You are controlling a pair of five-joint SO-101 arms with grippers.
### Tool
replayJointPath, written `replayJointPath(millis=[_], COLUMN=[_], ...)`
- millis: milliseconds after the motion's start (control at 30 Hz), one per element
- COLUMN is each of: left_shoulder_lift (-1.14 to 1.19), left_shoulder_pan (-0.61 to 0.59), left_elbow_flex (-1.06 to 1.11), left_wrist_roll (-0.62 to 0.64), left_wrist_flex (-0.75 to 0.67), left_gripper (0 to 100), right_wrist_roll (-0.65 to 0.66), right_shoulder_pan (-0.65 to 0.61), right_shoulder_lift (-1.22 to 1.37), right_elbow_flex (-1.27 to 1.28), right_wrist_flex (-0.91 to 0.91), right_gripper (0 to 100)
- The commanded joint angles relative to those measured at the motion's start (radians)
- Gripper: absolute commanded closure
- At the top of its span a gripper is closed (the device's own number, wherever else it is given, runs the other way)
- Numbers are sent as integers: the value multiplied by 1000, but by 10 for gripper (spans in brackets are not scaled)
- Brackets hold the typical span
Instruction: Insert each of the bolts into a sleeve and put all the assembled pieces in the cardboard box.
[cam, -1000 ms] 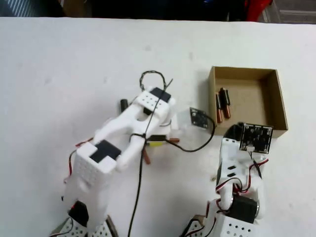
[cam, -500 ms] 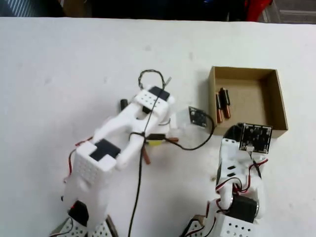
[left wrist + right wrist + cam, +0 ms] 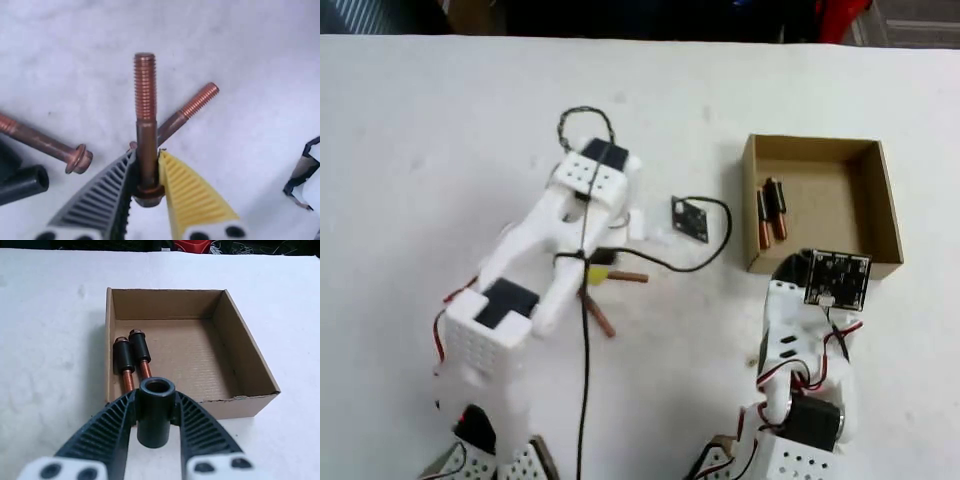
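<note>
From above, we see the left arm (image 3: 545,235) over the table (image 3: 440,120), a bolt (image 3: 630,276) sticking out sideways, and the cardboard box (image 3: 883,190) holding two assembled pieces (image 3: 770,212).

At the left wrist, the left gripper (image 3: 147,156) clamps the bolt near its head; two loose bolts (image 3: 187,111) and two spare sleeves (image 3: 24,184) lie on the table.

At the right wrist, the right gripper (image 3: 155,396) grips a black sleeve (image 3: 156,426) upright, just before the box.

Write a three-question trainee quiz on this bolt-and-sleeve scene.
1. True or false: the cardboard box holds three assembled pieces.
2. The left tool grips: A) a bolt, B) a nut, C) nothing.
3. Fill in: the right tool holds a black ____.
Key: 1 false, two lie inside; 2 A; 3 sleeve.
</note>
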Motion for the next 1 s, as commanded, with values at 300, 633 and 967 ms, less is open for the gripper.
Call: replayJointPath(millis=[300, 633, 967], left_shoulder_lift=[-71, -70, 22], left_shoulder_pan=[-297, -398, -435], left_elbow_flex=[-38, 23, 12], left_wrist_roll=[-354, -669, -743], left_wrist_flex=[32, 25, -61], left_gripper=[980, 979, 979], right_wrist_roll=[-2, -2, -2], right_shoulder_pan=[-1, -1, -1], right_shoulder_lift=[-13, -13, -13], right_elbow_flex=[-9, -9, -9], right_wrist_flex=[-7, -7, -7], right_gripper=[981, 981, 981])
